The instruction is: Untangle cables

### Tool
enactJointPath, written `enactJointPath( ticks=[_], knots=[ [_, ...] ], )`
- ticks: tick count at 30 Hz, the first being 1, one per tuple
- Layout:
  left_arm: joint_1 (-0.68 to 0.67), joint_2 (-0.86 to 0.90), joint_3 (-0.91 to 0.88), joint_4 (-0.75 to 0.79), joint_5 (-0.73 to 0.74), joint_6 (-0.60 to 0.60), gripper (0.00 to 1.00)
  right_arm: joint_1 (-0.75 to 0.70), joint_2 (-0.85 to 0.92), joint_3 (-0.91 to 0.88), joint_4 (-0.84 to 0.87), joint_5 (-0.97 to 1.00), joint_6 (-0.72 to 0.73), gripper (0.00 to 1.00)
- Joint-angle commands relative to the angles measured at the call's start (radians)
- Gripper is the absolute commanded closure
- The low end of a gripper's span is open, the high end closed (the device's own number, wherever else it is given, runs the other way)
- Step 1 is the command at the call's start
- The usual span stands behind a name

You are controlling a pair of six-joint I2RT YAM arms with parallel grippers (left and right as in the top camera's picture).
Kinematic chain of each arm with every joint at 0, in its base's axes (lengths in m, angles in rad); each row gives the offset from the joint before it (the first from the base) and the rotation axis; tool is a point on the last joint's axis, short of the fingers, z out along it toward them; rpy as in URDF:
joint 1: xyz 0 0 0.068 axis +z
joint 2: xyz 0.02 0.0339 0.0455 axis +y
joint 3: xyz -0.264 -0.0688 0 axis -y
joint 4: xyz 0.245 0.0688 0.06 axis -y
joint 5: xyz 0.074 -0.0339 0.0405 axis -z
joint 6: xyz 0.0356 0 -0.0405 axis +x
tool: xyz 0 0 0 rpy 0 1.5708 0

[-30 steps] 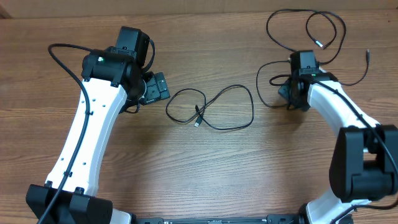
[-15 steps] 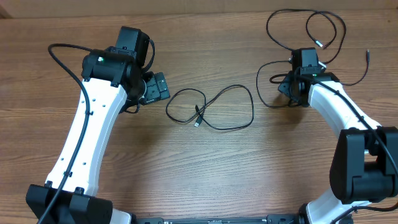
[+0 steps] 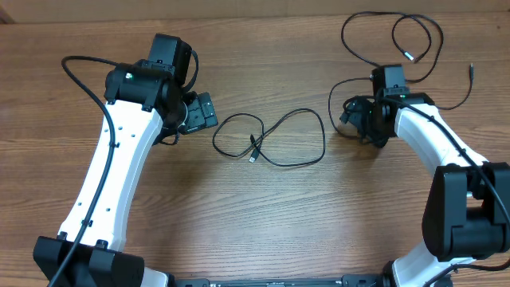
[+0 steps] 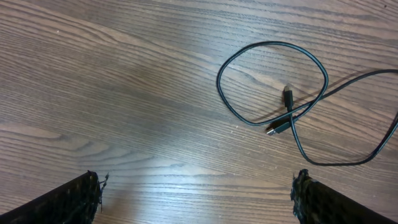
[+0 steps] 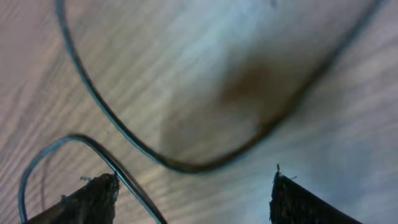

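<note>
Left gripper (image 4: 199, 199) wide open, empty; thin black looped cable with metal plugs (image 4: 273, 43) lies ahead, apart. Right gripper (image 5: 193, 193) jaws apart, nothing clamped; second thin black cable (image 5: 180, 167) runs just under its fingertips. Risk: strand snags a finger, retangling loops.

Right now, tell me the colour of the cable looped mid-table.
The cable is black, clearest in the left wrist view.

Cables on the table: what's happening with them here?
Untangling is under way on a wooden table. The right gripper sits low over the far-right cable, fingers apart, gripping nothing. The left gripper hovers open beside the looped middle cable, which lies untouched.
</note>
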Motion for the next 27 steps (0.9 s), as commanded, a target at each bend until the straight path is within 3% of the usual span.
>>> enactJointPath(
  ticks=[1,11,27],
  knots=[
    [0.003,0.009,-0.004,0.002,0.008,-0.006,0.01,0.004,-0.014,-0.001,-0.034,0.069,0.209,0.17],
    [0.003,0.009,-0.004,-0.003,0.009,-0.006,0.01,0.005,0.000,-0.001,-0.055,0.165,0.353,0.18],
    [0.003,0.009,-0.004,-0.002,0.008,-0.006,0.01,0.005,0.108,0.000,-0.045,0.234,0.349,0.18]
  ],
)
